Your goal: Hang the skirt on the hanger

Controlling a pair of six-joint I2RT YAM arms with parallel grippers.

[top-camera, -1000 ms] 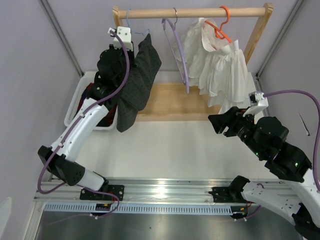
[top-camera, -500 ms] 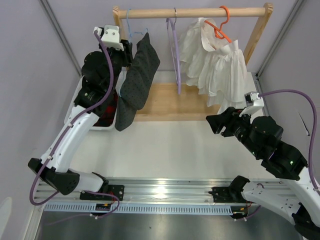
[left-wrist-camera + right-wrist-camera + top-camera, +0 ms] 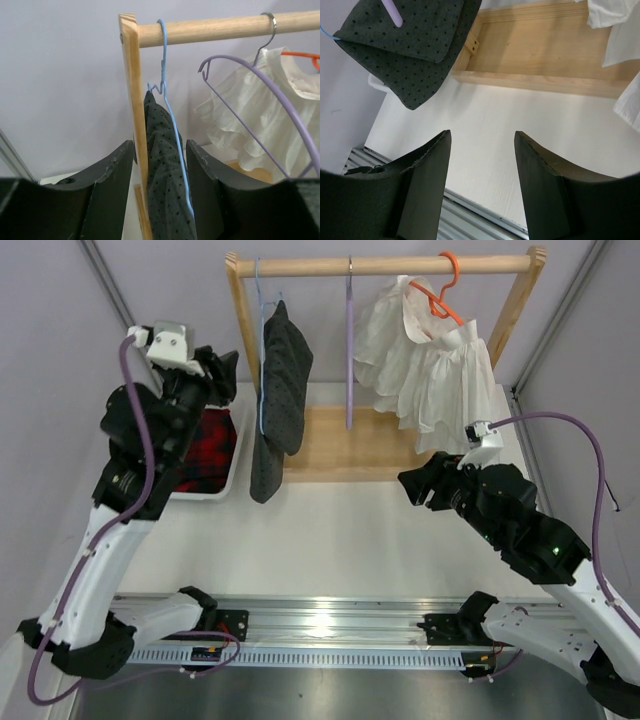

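Left gripper (image 3: pixel 159 150) backed off skirt (image 3: pixel 162 195), jaws wide; right gripper (image 3: pixel 482 150) jaws wide. Left wrist shows hanger (image 3: pixel 163 55) hooked on rail (image 3: pixel 215 29).

Plain pale lilac-grey walls (image 3: pixel 60 340) all round. Grey metal struts (image 3: pixel 120 310) run up back corners. White bench (image 3: pixel 330 530), matte, soft even light. Light wood rack (image 3: pixel 390 265) at back: round top bar, side posts, flat base board (image 3: pixel 330 450). Silver rail (image 3: pixel 330 620) along near edge, bright glare spot mid-way.
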